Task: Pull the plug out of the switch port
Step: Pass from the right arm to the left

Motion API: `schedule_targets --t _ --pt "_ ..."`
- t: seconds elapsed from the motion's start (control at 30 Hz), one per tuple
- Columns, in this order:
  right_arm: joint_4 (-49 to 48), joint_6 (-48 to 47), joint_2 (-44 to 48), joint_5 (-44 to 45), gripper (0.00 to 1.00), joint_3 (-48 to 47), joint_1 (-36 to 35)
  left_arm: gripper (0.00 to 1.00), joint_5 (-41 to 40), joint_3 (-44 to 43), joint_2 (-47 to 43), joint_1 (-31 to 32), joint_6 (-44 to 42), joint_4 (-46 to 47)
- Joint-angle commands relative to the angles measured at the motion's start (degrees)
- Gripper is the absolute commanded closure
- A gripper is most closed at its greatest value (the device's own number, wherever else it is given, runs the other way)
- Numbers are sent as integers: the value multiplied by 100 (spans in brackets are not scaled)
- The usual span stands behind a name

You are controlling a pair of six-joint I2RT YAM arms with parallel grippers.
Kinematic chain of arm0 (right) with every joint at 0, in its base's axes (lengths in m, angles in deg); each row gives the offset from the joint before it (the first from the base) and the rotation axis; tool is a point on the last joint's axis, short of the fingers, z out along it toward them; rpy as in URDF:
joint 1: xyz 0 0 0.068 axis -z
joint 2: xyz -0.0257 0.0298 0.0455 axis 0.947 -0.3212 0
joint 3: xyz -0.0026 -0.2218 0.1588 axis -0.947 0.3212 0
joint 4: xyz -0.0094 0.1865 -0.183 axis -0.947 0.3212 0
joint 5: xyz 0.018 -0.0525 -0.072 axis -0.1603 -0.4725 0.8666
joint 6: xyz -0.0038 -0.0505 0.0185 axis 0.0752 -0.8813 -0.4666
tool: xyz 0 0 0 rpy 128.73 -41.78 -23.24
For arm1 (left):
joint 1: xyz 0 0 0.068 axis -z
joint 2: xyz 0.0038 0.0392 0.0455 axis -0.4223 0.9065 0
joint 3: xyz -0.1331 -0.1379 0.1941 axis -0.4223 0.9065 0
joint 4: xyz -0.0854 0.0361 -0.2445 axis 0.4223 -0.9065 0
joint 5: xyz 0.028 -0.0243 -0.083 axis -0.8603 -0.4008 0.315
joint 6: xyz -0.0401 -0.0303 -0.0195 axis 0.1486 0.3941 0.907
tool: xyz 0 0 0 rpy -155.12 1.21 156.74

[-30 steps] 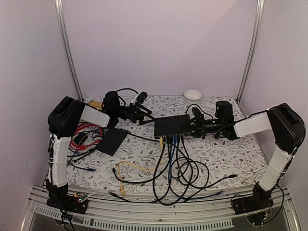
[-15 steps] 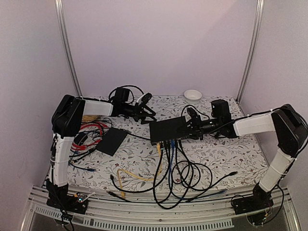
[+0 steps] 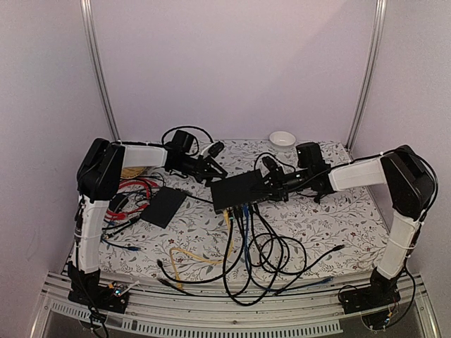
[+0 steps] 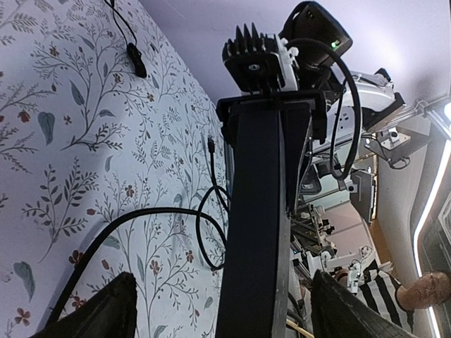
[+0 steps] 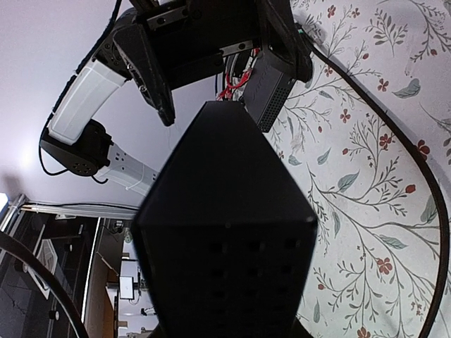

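Evidently no plug was out yet: the right tool [image 3: 271,184] clamped the switch [image 3: 236,189] at its tips, while the switch's other end sat inside the wide-open left tool [image 3: 220,171], with the cables [image 3: 246,215] plugged in.

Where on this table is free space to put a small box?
The cloth right of the cable tangle, in front of the right arm, is bare. A narrower strip lies behind the switch, left of the white bowl. Crowded: the tangle, and the red cables beside the black slab.

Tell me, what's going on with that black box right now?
Right pincer shut on switch. Left pincer open, straddling its other end. Cables plugged in along front edge.
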Motion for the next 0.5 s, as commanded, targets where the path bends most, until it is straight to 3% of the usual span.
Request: schedule_targets --t 0.0,0.2,0.47 --pt "-73 -185 -88 -515 98 -340 -111 15 187 104 -139 46 -317 -220" --pt "0 -190 -329 -608 98 -613 -149 20 261 10 -119 102 -609 -517" --pt "166 -241 -829 -845 98 -1168 -172 39 324 -50 -4 151 -952 -874"
